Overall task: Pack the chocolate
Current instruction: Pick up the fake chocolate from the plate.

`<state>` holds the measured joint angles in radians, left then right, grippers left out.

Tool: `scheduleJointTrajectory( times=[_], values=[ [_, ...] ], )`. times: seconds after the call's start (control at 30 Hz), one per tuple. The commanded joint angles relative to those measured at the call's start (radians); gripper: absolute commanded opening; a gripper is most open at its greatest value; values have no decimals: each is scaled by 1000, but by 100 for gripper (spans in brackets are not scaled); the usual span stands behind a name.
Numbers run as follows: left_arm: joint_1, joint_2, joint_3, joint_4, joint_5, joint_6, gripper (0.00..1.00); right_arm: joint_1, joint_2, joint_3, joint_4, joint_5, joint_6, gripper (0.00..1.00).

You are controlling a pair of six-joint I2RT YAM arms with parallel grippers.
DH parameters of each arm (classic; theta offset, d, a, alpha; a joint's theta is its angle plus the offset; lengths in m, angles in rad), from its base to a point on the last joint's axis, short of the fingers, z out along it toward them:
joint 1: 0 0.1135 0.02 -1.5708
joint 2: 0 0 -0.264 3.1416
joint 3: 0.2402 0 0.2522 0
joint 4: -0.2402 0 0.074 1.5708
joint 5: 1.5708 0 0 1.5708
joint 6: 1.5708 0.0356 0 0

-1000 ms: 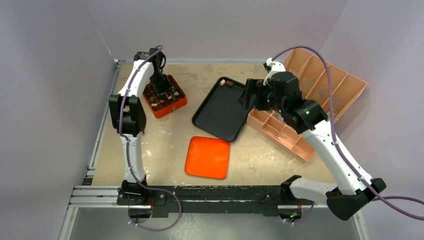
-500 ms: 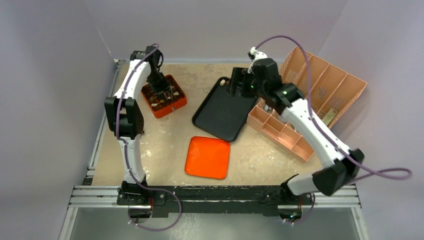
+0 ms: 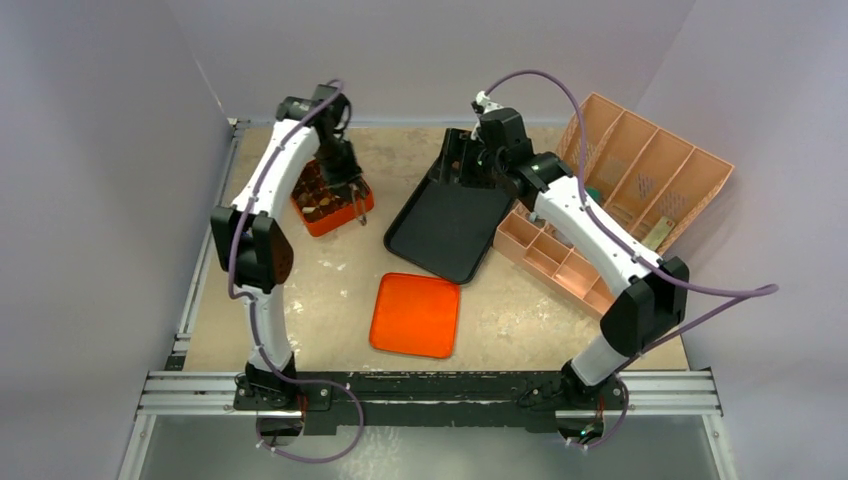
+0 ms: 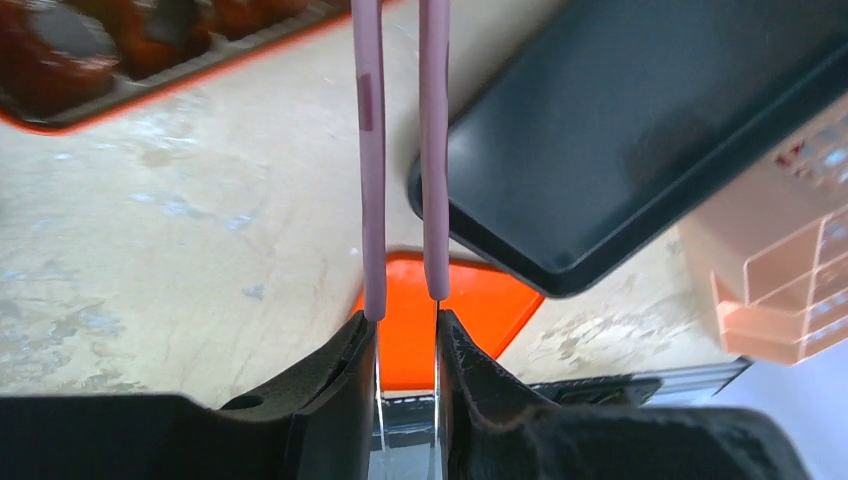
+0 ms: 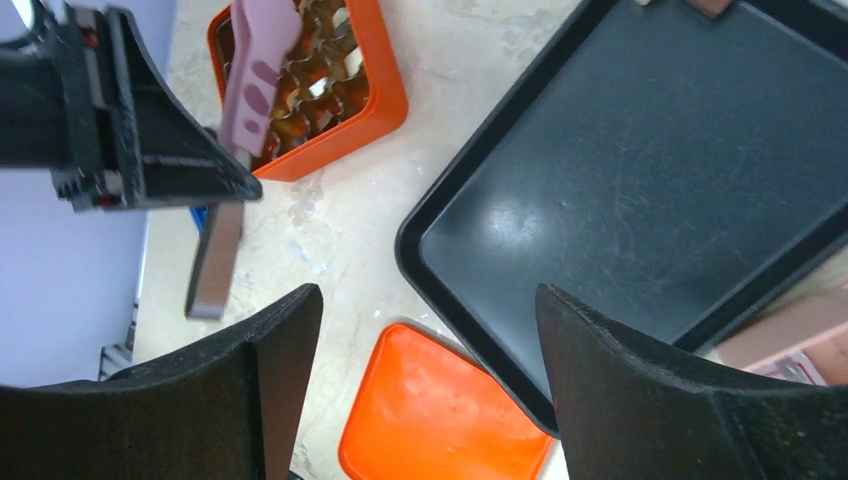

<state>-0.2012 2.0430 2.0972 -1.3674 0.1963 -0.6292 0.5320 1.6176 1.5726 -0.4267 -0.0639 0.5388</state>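
Right tool (image 5: 425, 292) swung over black tray (image 5: 650, 180), spread — left tool (image 4: 407, 322) seemingly clamps pink tweezers (image 4: 372, 150).

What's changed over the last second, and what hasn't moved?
The right arm swung left and farther out, taking the right fingers, open, from the tray's right edge to over its far corner. The left fingers, shut on the tweezers, shifted from over the middle of the box to its right edge. Tray, box, lid and organisers stayed put.
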Motion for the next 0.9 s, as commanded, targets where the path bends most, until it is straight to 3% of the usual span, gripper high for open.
scheduleJointTrajectory(
  times=[0.0, 0.3, 0.87],
  values=[
    [-142, -18, 41, 34, -34, 35, 24, 3, -109, 43, -45, 141, 9, 83],
    [-306, -39, -141, 308, -186, 98, 25, -4, -327, -51, -113, 360, 12, 87],
    [-537, 164, -185, 490, -481, 255, 27, -6, -529, -89, -193, 476, 65, 87]
  ],
)
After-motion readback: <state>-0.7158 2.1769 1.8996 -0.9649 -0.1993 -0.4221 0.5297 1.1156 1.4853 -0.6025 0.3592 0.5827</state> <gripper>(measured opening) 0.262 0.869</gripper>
